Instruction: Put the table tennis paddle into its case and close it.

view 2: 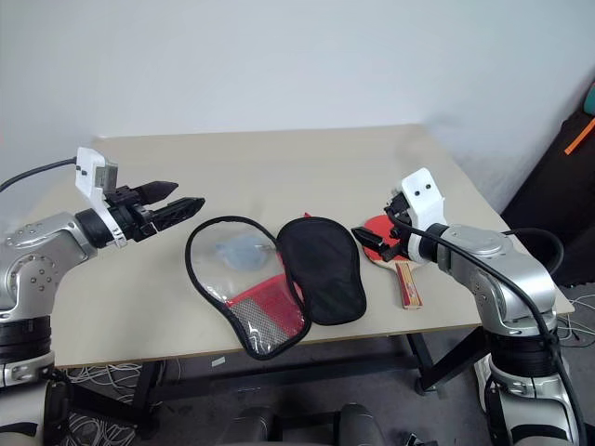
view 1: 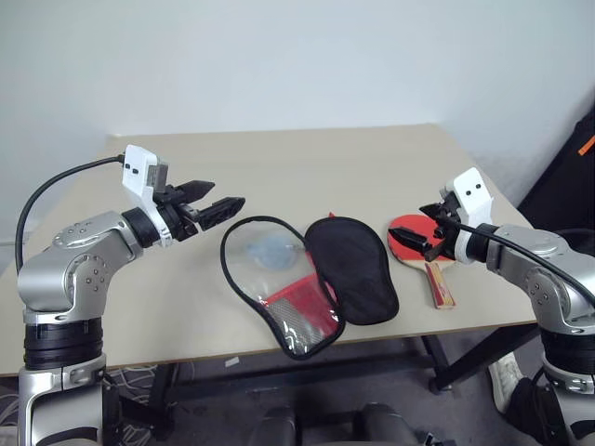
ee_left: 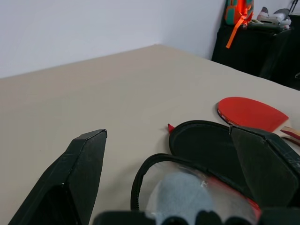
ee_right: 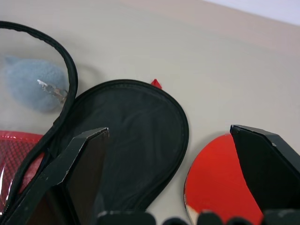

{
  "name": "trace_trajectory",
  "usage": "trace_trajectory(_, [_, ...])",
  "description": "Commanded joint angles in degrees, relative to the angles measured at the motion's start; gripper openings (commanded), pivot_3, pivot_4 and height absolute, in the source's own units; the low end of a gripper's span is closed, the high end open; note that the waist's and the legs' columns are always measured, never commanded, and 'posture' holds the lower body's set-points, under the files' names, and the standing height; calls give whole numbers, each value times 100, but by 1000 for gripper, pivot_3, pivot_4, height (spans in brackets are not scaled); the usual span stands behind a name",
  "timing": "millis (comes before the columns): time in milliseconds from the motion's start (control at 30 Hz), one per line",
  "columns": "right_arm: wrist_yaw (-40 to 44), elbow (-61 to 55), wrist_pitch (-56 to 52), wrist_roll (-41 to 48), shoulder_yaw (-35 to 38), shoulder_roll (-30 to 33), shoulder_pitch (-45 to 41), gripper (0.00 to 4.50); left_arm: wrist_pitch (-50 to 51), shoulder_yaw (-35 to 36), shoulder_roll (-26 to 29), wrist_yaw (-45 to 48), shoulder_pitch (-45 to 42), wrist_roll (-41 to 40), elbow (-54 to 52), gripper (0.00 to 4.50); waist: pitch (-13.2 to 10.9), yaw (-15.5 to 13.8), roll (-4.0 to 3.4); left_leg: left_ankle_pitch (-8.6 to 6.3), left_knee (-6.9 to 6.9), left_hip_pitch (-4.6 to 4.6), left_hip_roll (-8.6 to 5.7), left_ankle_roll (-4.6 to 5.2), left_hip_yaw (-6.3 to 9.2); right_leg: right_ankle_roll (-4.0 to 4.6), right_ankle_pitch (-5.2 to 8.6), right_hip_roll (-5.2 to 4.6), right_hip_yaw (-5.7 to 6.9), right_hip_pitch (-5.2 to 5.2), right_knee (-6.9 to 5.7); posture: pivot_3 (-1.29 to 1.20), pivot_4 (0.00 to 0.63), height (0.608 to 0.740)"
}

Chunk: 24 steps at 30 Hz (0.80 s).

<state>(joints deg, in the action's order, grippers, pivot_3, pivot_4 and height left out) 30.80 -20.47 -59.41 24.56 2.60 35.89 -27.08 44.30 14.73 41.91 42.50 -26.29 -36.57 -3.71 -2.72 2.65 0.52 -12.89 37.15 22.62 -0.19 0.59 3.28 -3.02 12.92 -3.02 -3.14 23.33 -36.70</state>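
1. On the table (view 1: 279,158), the case (view 1: 311,279) is spread unzipped; the table tennis paddle (view 1: 409,237) is left outside, just right of it
2. Left gripper (view 1: 216,203) and right gripper (view 1: 426,232) are held wide apart, empty; insertion and zipping remain undone

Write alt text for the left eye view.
An opened black case lies spread on a beige table, a pale blue-grey lump under its clear half. A red table tennis paddle rests to its right. The left pincer and right pincer, both open, hover either side.
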Motion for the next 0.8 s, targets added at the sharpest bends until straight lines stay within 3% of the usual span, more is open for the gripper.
trace_trajectory(33, [93,91,252,-72,118,187,-89,4500,-114,17,5,41,-25,12,-173,4444,0,1,0,0,0,0,0,0,0,0,0,0,0,0,0,0,0,740])
trace_trajectory(167, [317,330,601,-190,71,435,0,4500,-102,-149,-156,-7,74,10,-349,4444,0,-5,0,0,0,0,0,0,-1,0,0,0,0,0,0,0,0,740])
trace_trajectory(433, [73,506,430,-399,-156,351,-24,4500,-82,-215,-165,-9,208,38,-498,4444,-1,2,6,0,-2,-1,2,0,-1,1,0,2,-2,1,0,0,0,740])
trace_trajectory(800, [-1042,354,-829,-834,-289,35,421,4500,-460,-398,-497,21,51,327,-41,4444,0,0,11,0,1,-2,2,0,-1,1,0,3,-1,-2,-1,0,0,740])
